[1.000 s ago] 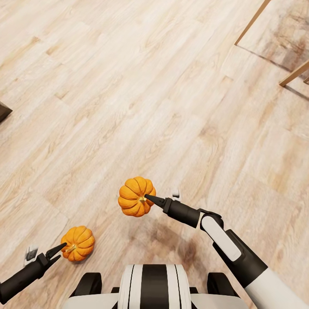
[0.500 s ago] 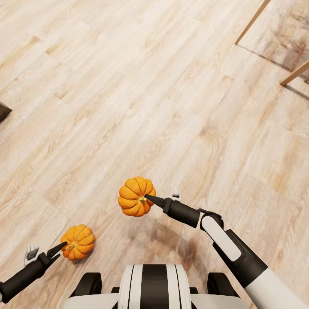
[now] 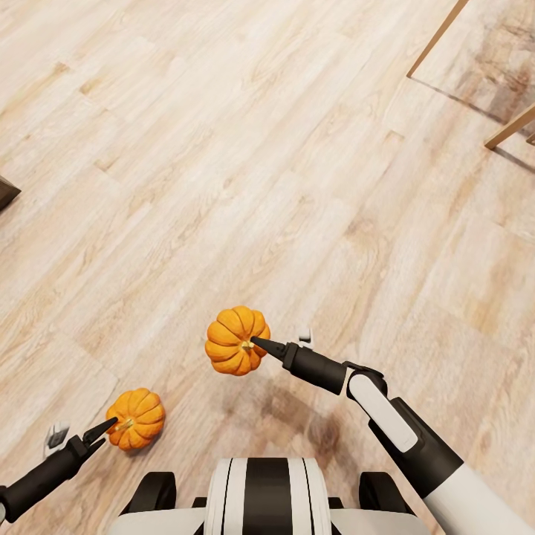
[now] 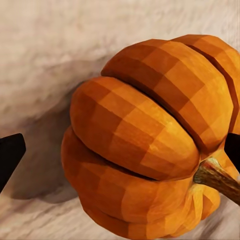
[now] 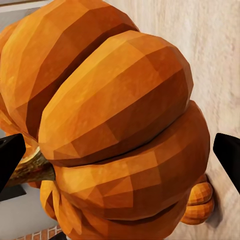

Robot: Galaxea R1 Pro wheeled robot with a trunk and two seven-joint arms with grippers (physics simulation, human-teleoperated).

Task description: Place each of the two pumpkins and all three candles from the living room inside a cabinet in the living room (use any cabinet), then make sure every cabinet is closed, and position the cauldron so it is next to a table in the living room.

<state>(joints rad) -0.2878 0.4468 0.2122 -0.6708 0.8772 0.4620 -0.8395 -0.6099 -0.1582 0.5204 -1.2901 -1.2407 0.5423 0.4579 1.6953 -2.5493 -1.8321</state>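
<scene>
1. Left fingers are wide apart astride the side of the left pumpkin, low over the floor.
2. Right fingers are wide apart around the body of the right pumpkin, carried above the floor.
3. No writing is visible.

The head view's upper right edge cuts off two slanted pale wooden bars, and its left edge crops a dark brown corner too small to identify. In the right wrist view, the ribbed orange pumpkin hides most of a second orange pumpkin behind it.
</scene>
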